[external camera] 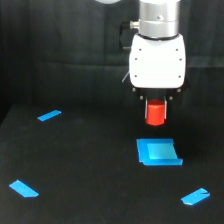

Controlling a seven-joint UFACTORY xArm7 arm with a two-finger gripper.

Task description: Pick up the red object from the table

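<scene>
In the exterior view, the end effector (156,106) hangs below the white arm housing (157,62) and pinches the red object (155,113), which appears lifted off the black desk (90,165). Just below it, on the desk, lies a flat blue square piece (158,152), apart from the red object. Three blue tape strips lie further away: one at the view's left (49,115), one at the lower left (23,188), one at the lower right (195,196). Nothing stands beside the block.
</scene>
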